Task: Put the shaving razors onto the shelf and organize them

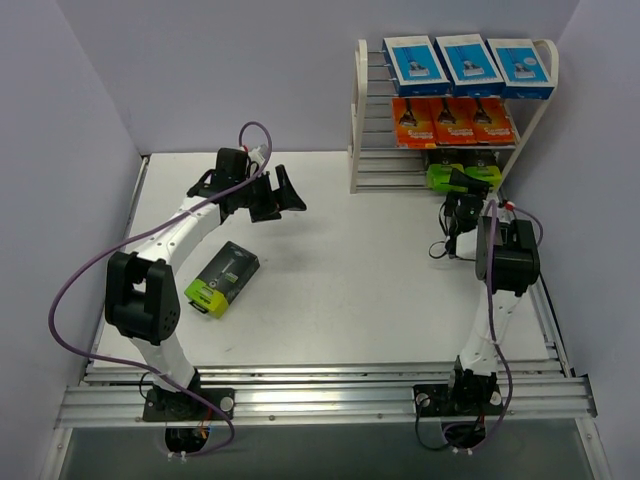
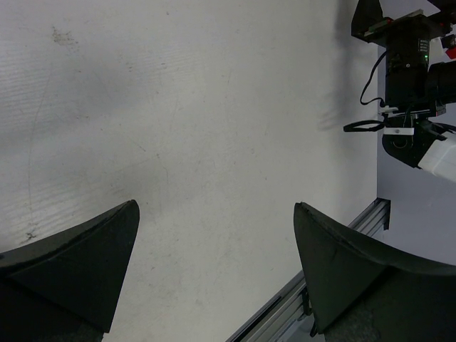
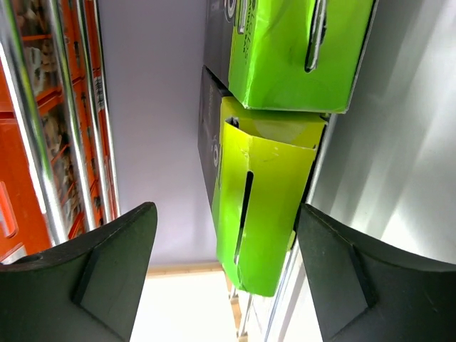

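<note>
The shelf point(image 1: 357, 110) stands at about 1 o'clock on the table point(image 1: 340, 290). Three blue-and-white packs point(image 1: 468, 62) lie side by side on its top tier, and three orange packs point(image 1: 452, 120) lie on the tier below. Two black-and-lime packs point(image 1: 462, 178) lie on the lowest tier, toward its right end.

The right claw point(image 1: 462, 192) sits at the front of that lowest tier, pointing to 12 o'clock. In the right wrist view its jaws stand apart. The lime end of the nearer pack point(image 3: 267, 192) lies straight ahead between them, well clear of the left finger and close by the right one; whether that finger touches it I cannot tell. The second lime pack point(image 3: 299, 50) lies just beyond the first, at 12 o'clock. Silvery rods point(image 3: 28, 121) and the orange packs show at 9 o'clock.

The left claw point(image 1: 280, 203) hangs over the table at about 10 o'clock, its jaws spread wide and holding nothing, with only bare tabletop between them. A ninth, loose pack point(image 1: 222, 278), black with a lime end, lies flat on the table at 7 o'clock from that claw, well apart from it.
</note>
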Robot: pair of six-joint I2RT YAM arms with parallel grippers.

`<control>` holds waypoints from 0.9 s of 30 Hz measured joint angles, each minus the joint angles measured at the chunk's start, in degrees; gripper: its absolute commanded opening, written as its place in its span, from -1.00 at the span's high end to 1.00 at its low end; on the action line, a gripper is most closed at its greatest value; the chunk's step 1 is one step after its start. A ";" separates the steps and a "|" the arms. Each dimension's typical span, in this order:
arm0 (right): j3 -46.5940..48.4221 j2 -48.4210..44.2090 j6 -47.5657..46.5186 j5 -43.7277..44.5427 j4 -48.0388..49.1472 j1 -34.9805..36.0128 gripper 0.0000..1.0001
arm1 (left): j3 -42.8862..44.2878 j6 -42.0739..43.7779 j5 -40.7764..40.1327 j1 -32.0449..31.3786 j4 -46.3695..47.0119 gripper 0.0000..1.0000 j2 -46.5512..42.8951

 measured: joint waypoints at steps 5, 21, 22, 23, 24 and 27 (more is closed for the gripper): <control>-3.43 -2.34 0.24 -1.40 0.24 -0.90 -0.55 | 0.00 -0.02 0.20 0.09 -0.02 -0.96 0.02; -21.46 -12.92 -1.75 -6.21 1.11 -0.83 -0.64 | 0.00 -0.17 1.22 4.87 0.17 -0.95 0.83; -22.71 -14.69 -2.58 -6.78 1.09 -0.31 -0.64 | 0.00 -0.15 1.20 6.10 0.22 -0.95 0.83; -23.91 -16.52 -3.52 -7.37 1.03 0.48 -0.64 | 0.00 -0.13 1.16 7.19 0.20 -0.96 0.83; -24.98 -18.34 -4.55 -8.00 0.98 1.57 -0.64 | 0.00 -0.04 0.92 8.31 0.15 -0.95 0.83; -27.56 -23.43 -8.28 -9.05 -0.33 7.26 -0.64 | 0.02 0.76 -0.79 11.54 -0.26 -0.90 0.83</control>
